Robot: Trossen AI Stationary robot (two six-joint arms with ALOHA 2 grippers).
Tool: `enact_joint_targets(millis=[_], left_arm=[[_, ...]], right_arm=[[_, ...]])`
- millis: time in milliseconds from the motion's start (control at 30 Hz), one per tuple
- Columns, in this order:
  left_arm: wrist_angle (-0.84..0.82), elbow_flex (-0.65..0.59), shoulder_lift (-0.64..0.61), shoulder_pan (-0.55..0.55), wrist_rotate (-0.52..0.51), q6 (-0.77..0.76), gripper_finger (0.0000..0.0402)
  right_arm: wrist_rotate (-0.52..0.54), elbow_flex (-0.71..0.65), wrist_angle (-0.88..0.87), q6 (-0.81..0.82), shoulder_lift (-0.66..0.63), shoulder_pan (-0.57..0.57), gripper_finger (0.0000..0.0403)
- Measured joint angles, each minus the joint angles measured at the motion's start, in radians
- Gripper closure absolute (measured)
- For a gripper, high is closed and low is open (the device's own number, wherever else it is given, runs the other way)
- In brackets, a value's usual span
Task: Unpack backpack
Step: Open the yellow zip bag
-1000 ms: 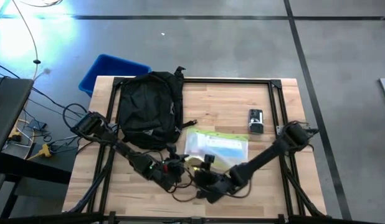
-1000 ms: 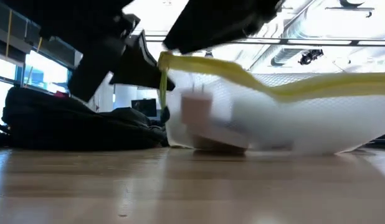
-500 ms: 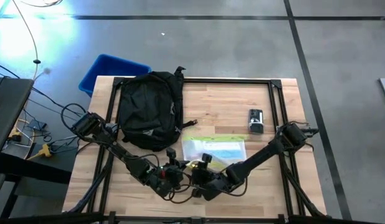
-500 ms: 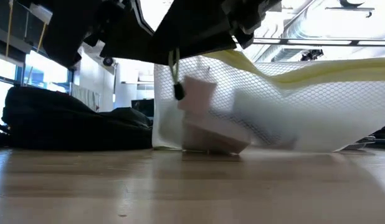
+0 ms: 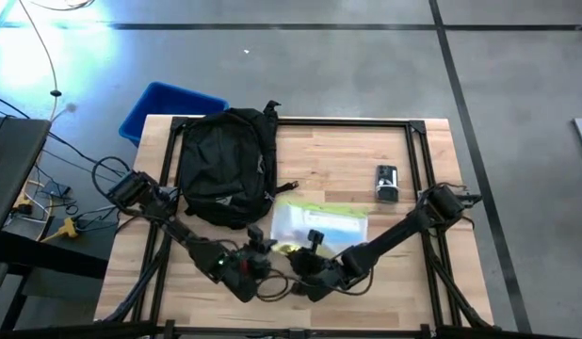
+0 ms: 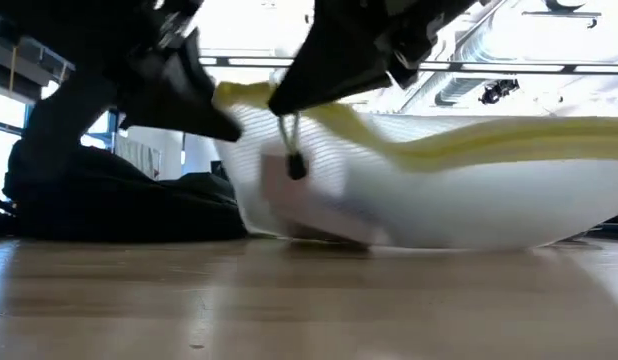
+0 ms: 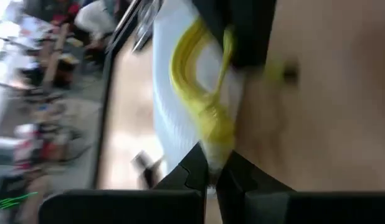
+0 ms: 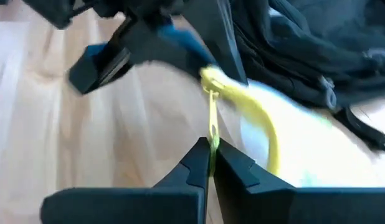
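The black backpack lies flat at the table's far left, touched by neither gripper. A clear pouch with a yellow edge lies to its right, its body on the table and its near left corner raised. My left gripper is shut on that yellow corner. My right gripper, just to the right of it, is shut on the pouch's zipper pull. In the low view the pouch fills the middle and the backpack lies at the left behind it. My left gripper pinches the pouch's yellow edge at its near left corner between its two fingers, coming in slanting down from the table's near left. That corner is held up off the table; the rest of the pouch lies on the wood. My right gripper pinches the thin yellow zipper pull between its two fingertips, right beside the left gripper's hold. It slants down from the table's near right. The pull's dark end dangles below the fingers, clear of the table.
A blue plastic bin stands beyond the table's far left corner. A small dark device lies at the right, beyond the pouch. Black frame rails run along the table's far and side edges. Bare wood lies near the front edge.
My right gripper has shut on the zipper pull after standing open beside it. My left gripper has rolled about its own axis while keeping the yellow corner. The pouch has slid a little toward the table's left edge, and its held corner has bunched up.
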Motion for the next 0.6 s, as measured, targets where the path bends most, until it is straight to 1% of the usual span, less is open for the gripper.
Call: enact_joint_targets(millis=[133,233,300,367,500,600], left_arm=[[-0.264,0.0,0.0,-0.028,-0.078,-0.151,0.0401],[-0.458,0.003,-0.003,-0.043,-0.096,-0.319,0.0401],[-0.551,-0.002,-0.003,-0.049,-0.093,-0.425,0.0401],[-0.584,-0.001,-0.004,-0.05,-0.094,-0.491,0.0401],[-0.565,-0.001,-0.005,-0.05,-0.091,-0.492,0.0401],[-0.533,-0.001,-0.007,-0.05,-0.084,-0.48,0.0401]], right_arm=[[0.0,0.001,-0.173,0.15,-0.004,-0.007,0.0403],[-0.014,0.002,-0.304,0.254,-0.005,-0.015,0.0403],[-0.026,-0.002,-0.336,0.266,-0.003,-0.013,0.0402],[-0.03,-0.002,-0.328,0.257,-0.002,-0.013,0.0402],[-0.019,0.002,-0.294,0.211,-0.002,-0.012,0.0402],[0.002,0.013,-0.207,0.122,-0.002,-0.004,0.0403]])
